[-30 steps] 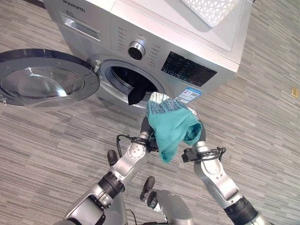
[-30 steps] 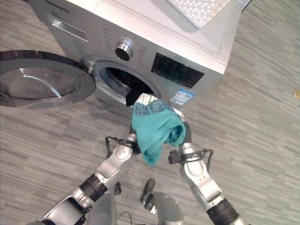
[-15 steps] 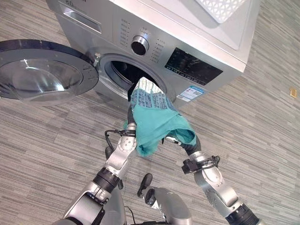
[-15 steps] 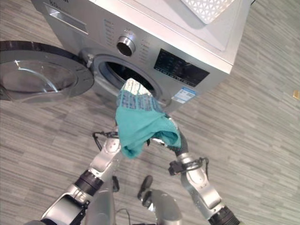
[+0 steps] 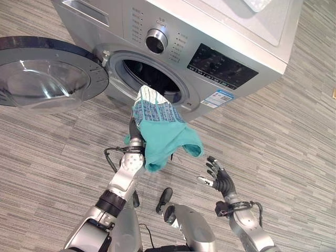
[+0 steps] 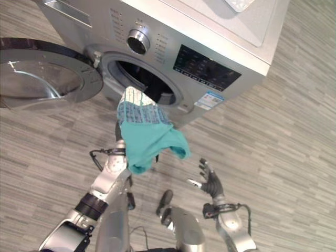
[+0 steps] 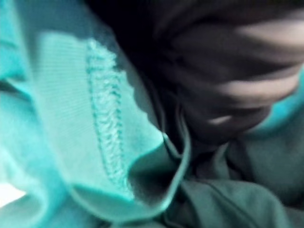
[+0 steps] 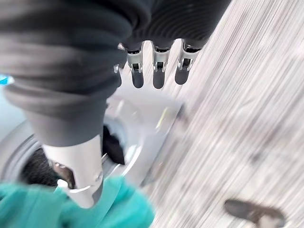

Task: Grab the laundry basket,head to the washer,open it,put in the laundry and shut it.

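Note:
A teal cloth (image 5: pixel 163 134) with a patterned pale end hangs over my left hand (image 7: pixel 228 71), which is raised just in front of the washer's round opening (image 5: pixel 152 79). The cloth's patterned end reaches the lower rim of the opening. The cloth covers the hand, and the left wrist view shows its teal folds (image 7: pixel 71 118) right against the dark cover. My right hand (image 5: pixel 220 178) hovers low over the floor to the right, open with spread fingers (image 8: pixel 154 71) and holding nothing. A dark garment (image 8: pixel 111 147) lies inside the drum. The white laundry basket (image 5: pixel 260 4) rests on top of the washer.
The silver washer (image 5: pixel 226 37) stands straight ahead, with its round glass door (image 5: pixel 47 79) swung wide open to the left. Striped grey floor (image 5: pixel 283 136) spreads all around.
My right hand has let go of the teal cloth and dropped back to the lower right, open. My left hand has carried the cloth left to the washer's opening.

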